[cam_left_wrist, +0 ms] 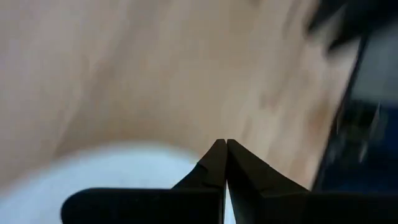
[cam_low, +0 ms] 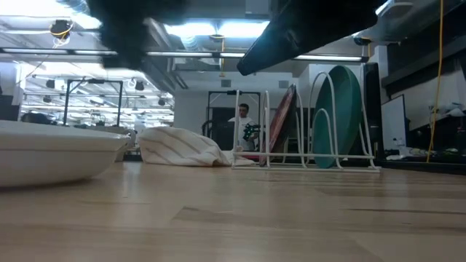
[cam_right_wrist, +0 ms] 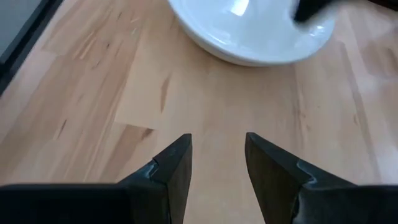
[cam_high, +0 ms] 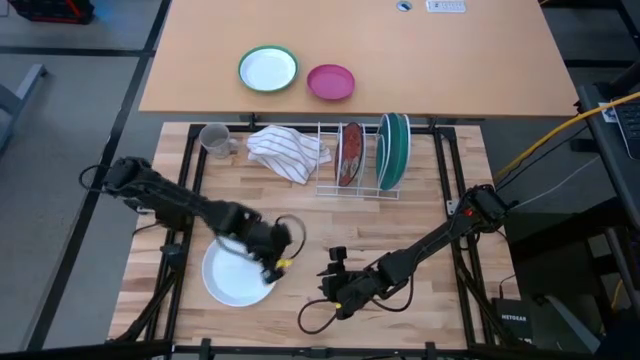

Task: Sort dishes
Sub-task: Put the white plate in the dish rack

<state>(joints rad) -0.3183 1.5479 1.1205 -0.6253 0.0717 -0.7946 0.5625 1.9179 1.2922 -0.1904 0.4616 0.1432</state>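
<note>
A pale wooden slatted table is seen below a tan desk; across it in the low view an open hall with ceiling lights is seen, with a person standing far back. One wire rack is stood at the table's far side, and two plates are held upright in it: one red-brown plate and one dark green plate, side by side. One white plate is laid flat near the table's front left. One striped cloth and one grey mug are placed left of the rack; one small green-rimmed plate and one pink bowl are set on the desk. The left gripper is seen well above the white plate's right rim, its fingers pressed together; the rim is not pinched. The right gripper is held well above bare wood beside that plate, its fingers moderately parted and holding nothing.
</note>
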